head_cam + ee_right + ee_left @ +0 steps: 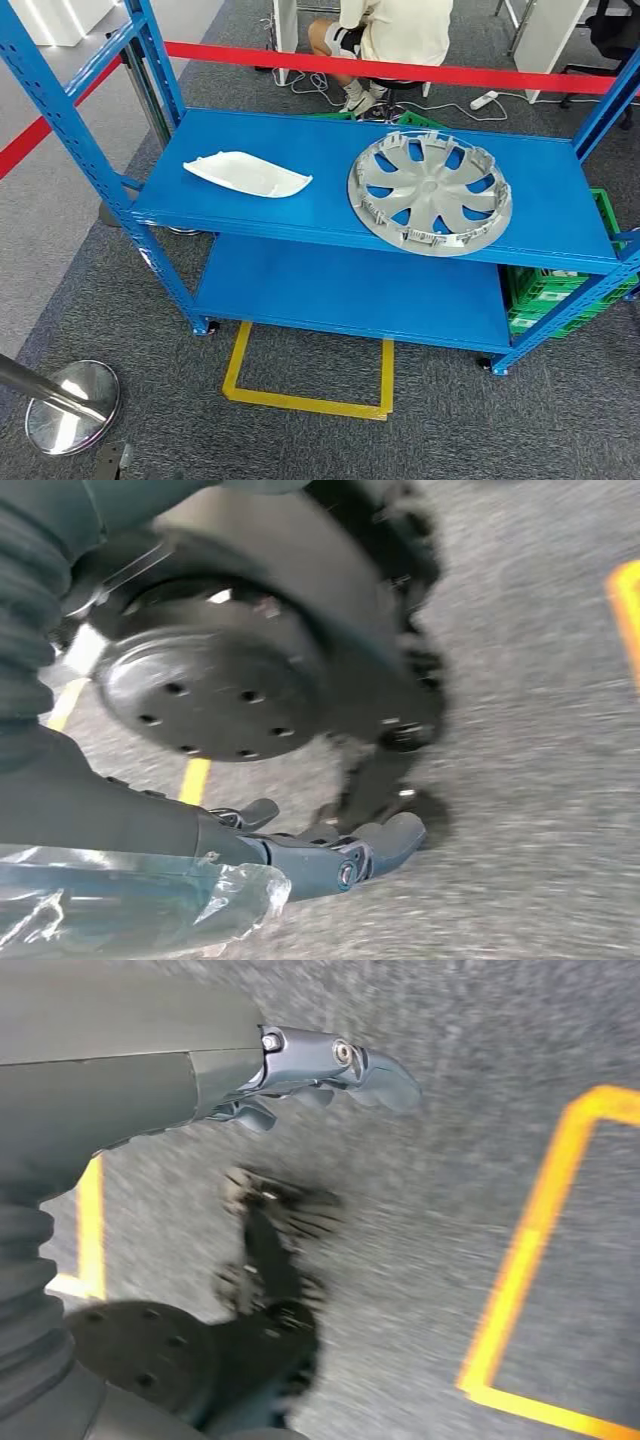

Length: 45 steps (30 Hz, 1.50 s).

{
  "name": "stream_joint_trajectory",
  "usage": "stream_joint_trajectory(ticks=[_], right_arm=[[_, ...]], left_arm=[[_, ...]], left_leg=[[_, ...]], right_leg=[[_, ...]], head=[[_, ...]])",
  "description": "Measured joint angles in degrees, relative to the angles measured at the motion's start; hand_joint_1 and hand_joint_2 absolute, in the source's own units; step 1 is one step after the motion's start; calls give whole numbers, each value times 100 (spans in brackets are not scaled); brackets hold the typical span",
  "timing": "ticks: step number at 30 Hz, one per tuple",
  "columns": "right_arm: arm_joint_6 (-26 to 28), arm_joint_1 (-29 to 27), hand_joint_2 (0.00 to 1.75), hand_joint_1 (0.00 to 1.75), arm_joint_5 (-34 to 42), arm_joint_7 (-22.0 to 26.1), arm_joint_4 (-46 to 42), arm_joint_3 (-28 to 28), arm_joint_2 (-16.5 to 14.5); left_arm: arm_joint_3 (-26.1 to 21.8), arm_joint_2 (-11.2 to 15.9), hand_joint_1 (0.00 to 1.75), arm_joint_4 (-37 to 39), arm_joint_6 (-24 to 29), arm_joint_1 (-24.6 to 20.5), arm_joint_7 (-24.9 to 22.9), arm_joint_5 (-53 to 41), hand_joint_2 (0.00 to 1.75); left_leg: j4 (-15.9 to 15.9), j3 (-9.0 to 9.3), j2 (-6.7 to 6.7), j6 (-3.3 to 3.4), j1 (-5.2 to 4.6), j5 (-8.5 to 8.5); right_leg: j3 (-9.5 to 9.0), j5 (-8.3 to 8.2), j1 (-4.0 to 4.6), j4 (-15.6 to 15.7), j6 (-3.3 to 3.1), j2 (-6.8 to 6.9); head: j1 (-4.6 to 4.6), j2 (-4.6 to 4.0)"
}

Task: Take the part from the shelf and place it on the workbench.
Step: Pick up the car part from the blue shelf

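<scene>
Resting on the upper level of a blue shelf [249, 130], a white part [247, 174] lies well apart from a silver wheel cover [429, 192]. Hanging above grey carpet, the left hand [317, 1075] and right hand [332, 845] grasp nothing, fingers loosely extended.

Grey ribbed cover [26, 1290], dark fingers [377, 1070]

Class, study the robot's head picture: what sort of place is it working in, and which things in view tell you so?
Probably an indoor workshop or robot test area. A blue metal shelf holds car parts, a silver wheel cover and a white plastic part. A red barrier tape cordons it off, and a yellow floor marking sits on grey carpet.
</scene>
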<state>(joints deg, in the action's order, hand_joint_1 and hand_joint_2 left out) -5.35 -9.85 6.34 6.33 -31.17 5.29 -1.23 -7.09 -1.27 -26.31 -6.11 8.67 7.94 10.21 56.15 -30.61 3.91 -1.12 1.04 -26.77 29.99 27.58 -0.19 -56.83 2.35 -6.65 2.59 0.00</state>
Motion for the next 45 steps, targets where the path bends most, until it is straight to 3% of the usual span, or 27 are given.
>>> stream_joint_trajectory(ticks=[2, 5, 7, 11, 15, 21, 25, 30, 33, 37, 45], right_arm=[[-163, -46, 175, 0, 73, 179, -282, 202, -114], [-1001, -97, 175, 0, 319, 953, -1055, 848, -442], [-1281, -89, 175, 0, 349, 1156, -1421, 1130, -604], [-1225, -215, 175, 0, 180, 1209, -1918, 1550, -812], [-824, -432, 175, 0, -255, 1424, -2677, 1900, -1085], [-314, -604, 175, 0, -919, 1537, -4633, 2095, -1464], [-172, -685, 175, 0, -972, 1525, -5426, 2100, -1546], [241, -846, 175, 0, -1255, 1924, -6037, 1923, -1559], [992, -966, 175, 0, -1751, 2033, -6620, 1481, -1466], [2095, -1083, 175, 0, -2376, 1953, -7246, 579, -1099], [3372, -1211, 175, 0, -4226, 988, -7624, -1253, 236]], left_arm=[[-263, -114, 0, -200, -199, -3, 187, 81, 175], [-1211, -393, 0, -820, -1128, -122, 1143, 316, 175], [-1661, -515, 0, -1292, -1408, -221, 1536, 211, 175], [-2048, -688, 0, -2277, -1327, -220, 1474, -49, 175], [-2234, -865, 0, -2713, -1254, -140, 1073, -38, 175], [-2180, -1068, 0, -3010, -1294, -62, 1031, -125, 175], [-2057, -1122, 0, -3180, -1256, -57, 995, -56, 175], [-1754, -1109, 0, -3275, -1282, -58, 1028, 96, 175], [-1335, -1019, 0, -3267, -986, -122, 979, 219, 175], [-771, -859, 0, -3093, -693, -232, 966, 418, 175], [309, -551, 0, -2657, -317, -455, 1160, 39, 175]], left_leg=[[0, -6, 0, -1, 1, 4], [0, -8, 0, -7, 2, 13], [0, 4, 1, -9, 3, 11], [0, 0, 6, -12, 4, 11], [0, -3, 6, -13, 3, 13], [0, -1, 9, -13, 1, 13], [0, 4, 10, -14, 2, 14], [0, 3, 12, -16, 2, 17], [0, 3, 12, -16, 2, 17], [0, 4, 11, -17, 3, 18], [1, 3, 12, -17, 2, 18]], right_leg=[[5, -4, 0, 0, 0, 1], [16, -12, 2, -1, -4, 0], [33, -10, 6, -1, -8, 1], [14, -9, 7, -4, -10, 5], [-1, -11, 3, -8, -9, 2], [5, -11, 2, -7, -9, 6], [-1, -12, 4, -8, -9, 7], [-1, -13, 4, -13, -10, 8], [-2, -13, 5, -13, -10, 7], [-2, -13, 4, -14, -9, 6], [-1, -14, 2, -13, -9, 6]], head=[[1, 0], [2, 0], [2, 0], [0, 0], [2, 0], [2, 0], [2, 0], [2, 0], [2, 0], [2, 0], [1, 0]])
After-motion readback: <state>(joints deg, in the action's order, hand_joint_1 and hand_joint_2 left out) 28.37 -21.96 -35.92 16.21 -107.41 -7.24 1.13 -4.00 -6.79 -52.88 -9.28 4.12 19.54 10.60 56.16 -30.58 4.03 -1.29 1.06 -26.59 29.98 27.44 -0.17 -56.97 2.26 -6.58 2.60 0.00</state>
